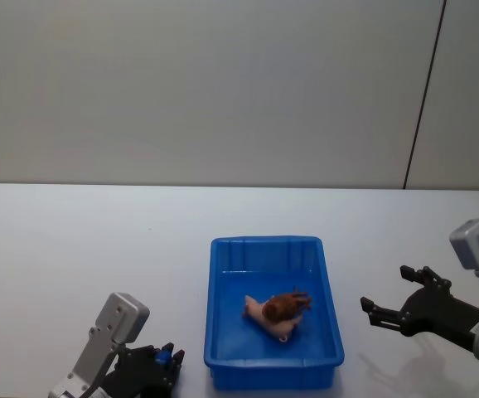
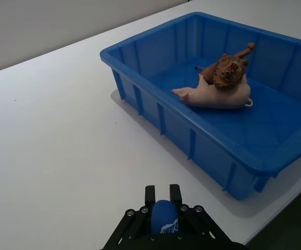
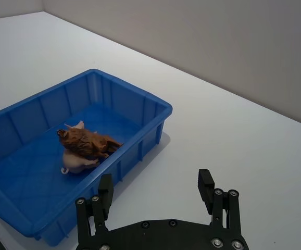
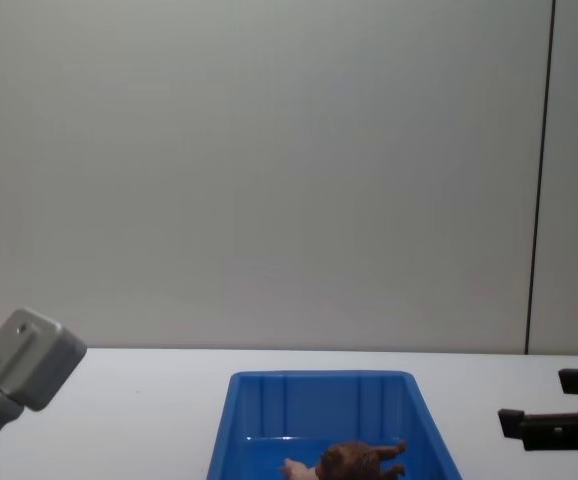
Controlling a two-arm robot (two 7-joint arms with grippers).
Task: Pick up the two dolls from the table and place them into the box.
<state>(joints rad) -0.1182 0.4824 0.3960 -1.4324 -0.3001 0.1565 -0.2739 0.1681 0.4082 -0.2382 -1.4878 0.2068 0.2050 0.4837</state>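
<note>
A: Where do the dolls lie relative to the box?
B: Both are inside it, on its floor. The brown doll lies across the top of the pale pink doll, touching it, near the box's long wall closest to the right gripper.
A: And that gripper?
B: It hangs over the white table, just outside the box, beside that same long wall. Its two black fingers are spread wide with nothing between them.
A: Is the box tilted?
B: No, it sits flat on the table.

Blue box w/ pink doll & brown doll, white table
</note>
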